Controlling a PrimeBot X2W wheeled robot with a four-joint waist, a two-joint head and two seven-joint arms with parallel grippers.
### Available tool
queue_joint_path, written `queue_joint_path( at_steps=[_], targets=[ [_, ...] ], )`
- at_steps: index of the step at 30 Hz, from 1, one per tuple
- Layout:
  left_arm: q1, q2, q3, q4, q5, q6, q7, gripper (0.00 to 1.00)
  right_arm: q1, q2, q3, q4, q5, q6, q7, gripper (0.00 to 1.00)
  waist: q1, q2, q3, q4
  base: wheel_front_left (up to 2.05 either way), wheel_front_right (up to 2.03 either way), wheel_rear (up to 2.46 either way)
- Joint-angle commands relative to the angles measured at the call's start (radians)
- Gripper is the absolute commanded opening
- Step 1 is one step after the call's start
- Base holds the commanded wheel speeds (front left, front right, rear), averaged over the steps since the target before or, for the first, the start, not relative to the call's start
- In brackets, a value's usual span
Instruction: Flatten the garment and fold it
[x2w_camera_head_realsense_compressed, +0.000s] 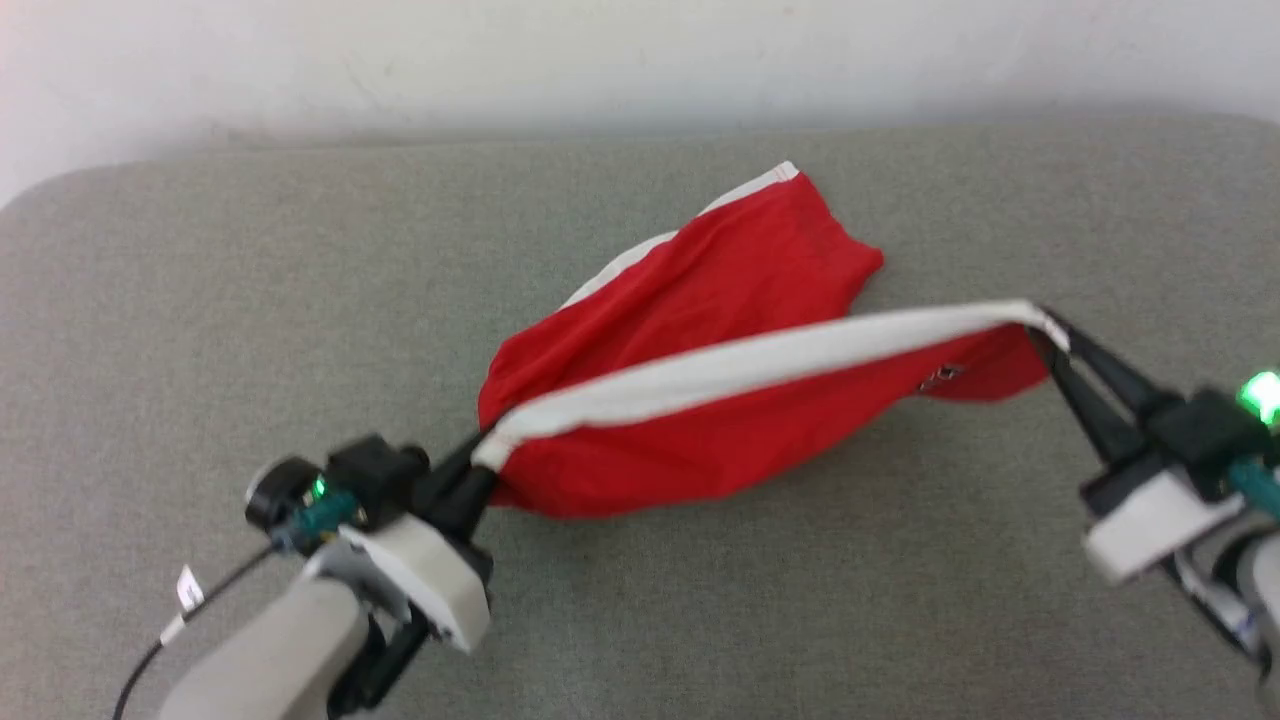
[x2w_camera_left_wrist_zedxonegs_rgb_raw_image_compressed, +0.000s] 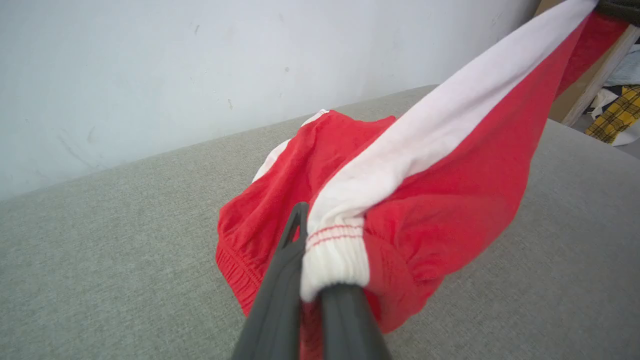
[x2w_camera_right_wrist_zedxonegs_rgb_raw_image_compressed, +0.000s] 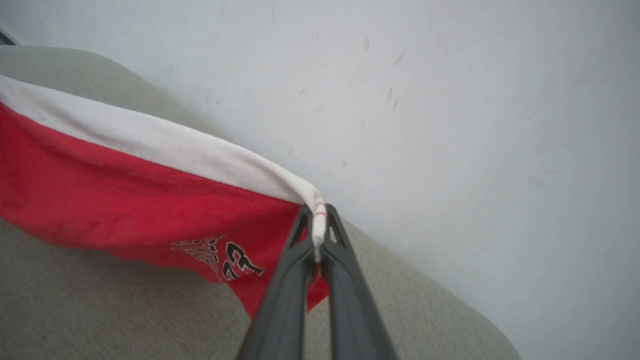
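Across the grey fabric-covered worktop (x2w_camera_head_realsense_compressed: 200, 300), the garment (x2w_camera_head_realsense_compressed: 700, 330) lies slightly right of centre, a pair of bright red shorts with its near edge lifted and its far part resting on the surface. A white side stripe (x2w_camera_head_realsense_compressed: 760, 365) is pulled into a taut band between the two arms, and the red fabric hangs in a loose belly under it.

The left end effector (x2w_camera_head_realsense_compressed: 480, 460) is closed on the lower-left end of that stripe. In the left wrist view its dark fingers (x2w_camera_left_wrist_zedxonegs_rgb_raw_image_compressed: 280, 300) are pinched together on the gathered white elastic (two thin red lines run across it), with the red cloth (x2w_camera_left_wrist_zedxonegs_rgb_raw_image_compressed: 450, 200) bunched just beyond.

The right end effector (x2w_camera_head_realsense_compressed: 1050, 345) is clamped tight on the stripe's other end, higher and to the right. In the right wrist view its tips (x2w_camera_right_wrist_zedxonegs_rgb_raw_image_compressed: 317, 212) meet around a narrow fold of white trim, and the garment (x2w_camera_right_wrist_zedxonegs_rgb_raw_image_compressed: 125, 200) sags away to the left, showing a small dark printed logo (x2w_camera_right_wrist_zedxonegs_rgb_raw_image_compressed: 217, 257) near the hem.

A far leg opening edged in white (x2w_camera_head_realsense_compressed: 780, 175) points toward the pale wall (x2w_camera_head_realsense_compressed: 600, 60). Some yellow plaid cloth (x2w_camera_left_wrist_zedxonegs_rgb_raw_image_compressed: 617, 115) lies beyond the worktop's edge in the left wrist view.
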Motion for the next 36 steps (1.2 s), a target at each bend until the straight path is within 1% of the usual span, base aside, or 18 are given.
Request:
queue_joint_path(
  at_steps=[1,6,9,14,18,21,25,29,30,31,32,33,34,35,36],
  targets=[
    [-0.034,-0.009,0.021,0.02,-0.005,-0.008,-0.005,0.0,-0.059,-0.011,0.017,0.025,0.001,-0.002,0.015,0.0,-0.0001,0.0001,0.051,0.016,0.0,0.0,0.0],
    [-0.129,-0.047,0.059,0.112,-0.016,-0.04,-0.005,0.0,-0.292,-0.048,0.122,0.161,0.037,-0.002,0.075,0.0,-0.0001,0.0001,0.145,0.045,0.0,0.0,0.0],
    [-0.189,-0.078,0.065,0.175,-0.007,-0.065,-0.005,0.0,-0.431,-0.053,0.194,0.256,0.064,-0.002,0.102,0.0,-0.0001,0.0001,0.193,0.065,0.0,0.0,0.0],
    [-0.276,-0.111,0.058,0.282,0.017,-0.089,-0.003,0.0,-0.647,-0.03,0.337,0.415,0.105,-0.002,0.132,0.0,-0.0001,0.0001,0.268,0.091,0.0,0.0,0.0],
    [-0.321,-0.128,0.053,0.329,0.033,-0.1,-0.004,0.0,-0.796,0.01,0.436,0.539,0.125,-0.002,0.132,0.0,-0.0001,0.0001,0.317,0.109,0.0,0.0,0.0],
    [-0.341,-0.137,0.046,0.35,0.047,-0.107,-0.004,0.0,-0.873,0.036,0.52,0.639,0.139,-0.002,0.156,0.0,-0.0001,0.0001,0.344,0.126,0.0,0.0,0.0],
    [-0.356,-0.155,0.031,0.372,0.063,-0.116,-0.004,0.0,-0.934,0.061,0.617,0.758,0.198,-0.002,0.193,0.0,-0.0001,0.0001,0.362,0.148,0.0,0.0,0.0],
    [-0.361,-0.169,0.021,0.379,0.085,-0.116,-0.004,0.0,-0.955,0.07,0.712,0.822,0.274,-0.002,0.202,0.0,-0.0001,0.0001,0.351,0.161,0.0,0.0,0.0],
    [-0.358,-0.171,0.023,0.376,0.09,-0.111,-0.004,0.16,-0.96,0.068,0.728,0.828,0.293,-0.002,0.191,0.0,-0.0001,0.0001,0.343,0.16,0.0,0.0,0.0],
    [-0.355,-0.172,0.026,0.368,0.097,-0.105,-0.005,0.73,-0.968,0.065,0.74,0.834,0.306,-0.002,0.175,0.0,-0.0001,0.0001,0.334,0.159,0.0,0.0,0.0],
    [-0.352,-0.17,0.03,0.356,0.108,-0.098,-0.005,1.0,-0.974,0.061,0.752,0.84,0.314,-0.002,0.156,0.13,-0.0001,0.0001,0.322,0.157,0.0,0.0,0.0],
    [-0.346,-0.168,0.036,0.341,0.116,-0.091,-0.005,1.0,-0.98,0.057,0.76,0.844,0.323,-0.002,0.135,0.49,-0.0001,0.0001,0.31,0.156,0.0,0.0,0.0],
    [-0.339,-0.164,0.042,0.326,0.124,-0.084,-0.005,1.0,-0.983,0.054,0.764,0.848,0.334,-0.002,0.111,0.98,-0.0001,0.0001,0.295,0.153,0.0,0.0,0.0],
    [-0.332,-0.156,0.048,0.31,0.131,-0.078,-0.005,1.0,-0.986,0.05,0.765,0.851,0.343,-0.002,0.085,1.0,-0.0001,0.0001,0.279,0.152,0.0,0.0,0.0],
    [-0.326,-0.148,0.056,0.292,0.137,-0.073,-0.005,1.0,-0.985,0.048,0.766,0.853,0.354,-0.002,0.064,1.0,-0.0001,0.0001,0.263,0.15,0.0,0.0,0.0]
  ],
)
